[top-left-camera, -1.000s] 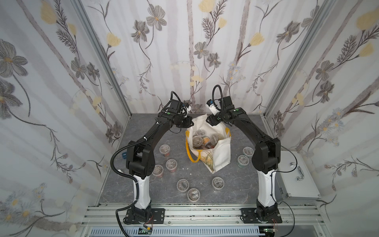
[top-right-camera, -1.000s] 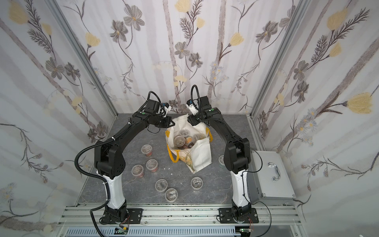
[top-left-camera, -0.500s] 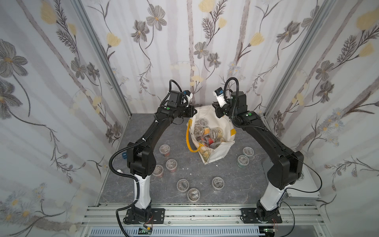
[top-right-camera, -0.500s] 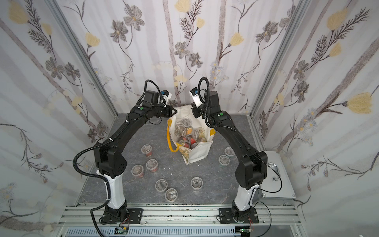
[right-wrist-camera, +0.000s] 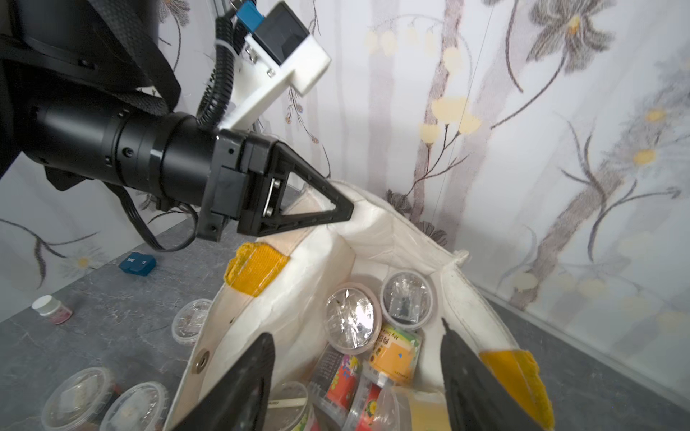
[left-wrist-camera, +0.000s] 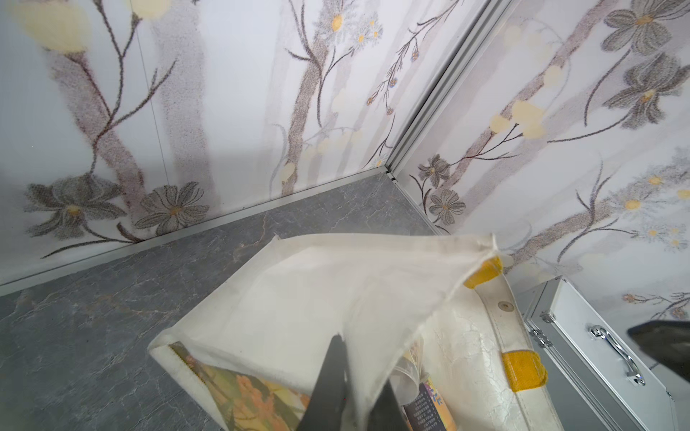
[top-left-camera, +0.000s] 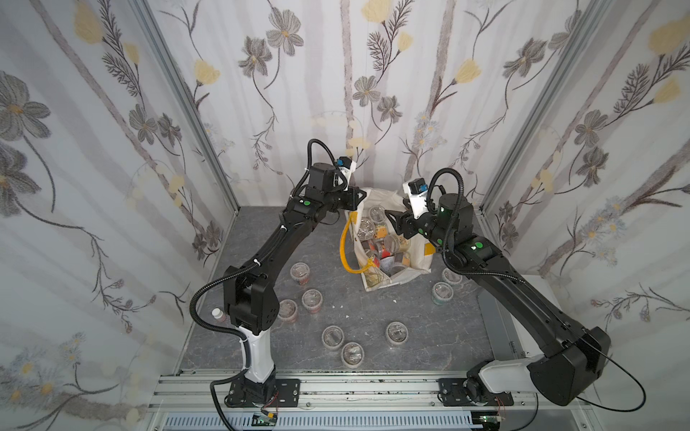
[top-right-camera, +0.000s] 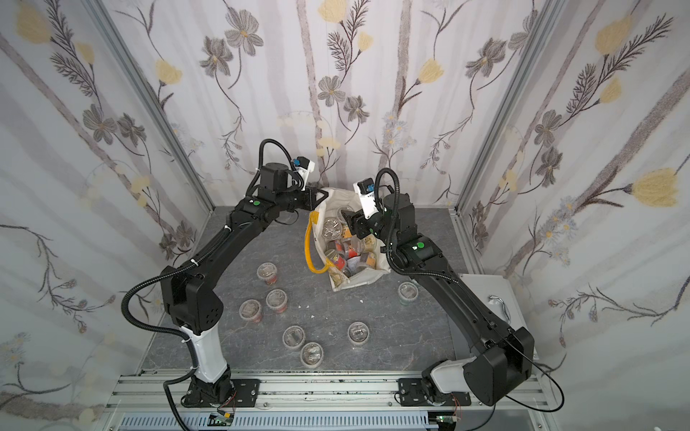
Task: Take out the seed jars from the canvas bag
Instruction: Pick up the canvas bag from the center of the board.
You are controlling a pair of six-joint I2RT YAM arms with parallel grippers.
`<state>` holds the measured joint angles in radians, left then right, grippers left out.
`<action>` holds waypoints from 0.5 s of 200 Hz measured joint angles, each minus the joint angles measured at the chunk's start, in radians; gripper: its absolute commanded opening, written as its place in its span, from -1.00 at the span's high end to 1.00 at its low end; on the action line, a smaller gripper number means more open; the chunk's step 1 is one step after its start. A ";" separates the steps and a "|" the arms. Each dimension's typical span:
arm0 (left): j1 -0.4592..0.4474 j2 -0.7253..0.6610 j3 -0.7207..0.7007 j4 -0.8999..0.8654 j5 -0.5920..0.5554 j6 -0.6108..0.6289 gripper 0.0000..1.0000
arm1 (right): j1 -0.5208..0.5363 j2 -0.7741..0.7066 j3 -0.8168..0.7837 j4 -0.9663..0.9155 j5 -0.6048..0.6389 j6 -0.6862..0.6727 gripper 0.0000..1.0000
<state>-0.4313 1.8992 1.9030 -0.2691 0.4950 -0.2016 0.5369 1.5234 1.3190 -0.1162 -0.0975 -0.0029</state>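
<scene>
The cream canvas bag (top-left-camera: 377,283) (top-right-camera: 351,281) stands at the back of the grey table, its mouth held open. My left gripper (top-left-camera: 361,194) (top-right-camera: 322,193) (left-wrist-camera: 347,358) is shut on the bag's back rim, with cloth pinched between the fingers. My right gripper (top-left-camera: 390,220) (top-right-camera: 345,218) (right-wrist-camera: 354,332) hangs open just over the bag's mouth, holding nothing. Several seed jars lie inside: a clear-lidded jar (right-wrist-camera: 349,322), another (right-wrist-camera: 407,294), and an orange-banded jar (right-wrist-camera: 395,352). More seed jars stand on the table, such as one to the bag's left (top-left-camera: 300,272) and one near the front (top-left-camera: 396,332).
A silver metal case (top-right-camera: 489,294) (left-wrist-camera: 597,336) lies at the right edge, partly under my right arm. A small white-capped bottle (top-left-camera: 217,314) (right-wrist-camera: 50,308) stands by the left arm's base, and a blue block (right-wrist-camera: 137,263) lies nearby. Walls close in on three sides.
My right gripper rose and stayed open over the bag's mouth. The left gripper lifted its rim, and the bag now stands taller and more open.
</scene>
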 measured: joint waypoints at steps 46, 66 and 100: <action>-0.006 -0.028 -0.060 0.089 0.017 0.001 1.00 | 0.064 0.096 -0.027 -0.134 0.196 0.163 -0.57; -0.008 -0.028 -0.064 0.105 0.026 0.001 1.00 | 0.063 0.161 0.021 -0.202 0.278 0.219 -0.67; -0.010 -0.028 -0.064 0.123 0.039 0.000 1.00 | 0.075 0.263 0.116 -0.307 0.354 0.321 -0.68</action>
<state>-0.4416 1.8709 1.8385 -0.1459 0.5339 -0.2012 0.6121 1.7863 1.4345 -0.4232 0.2565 0.3180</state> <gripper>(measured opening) 0.097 0.838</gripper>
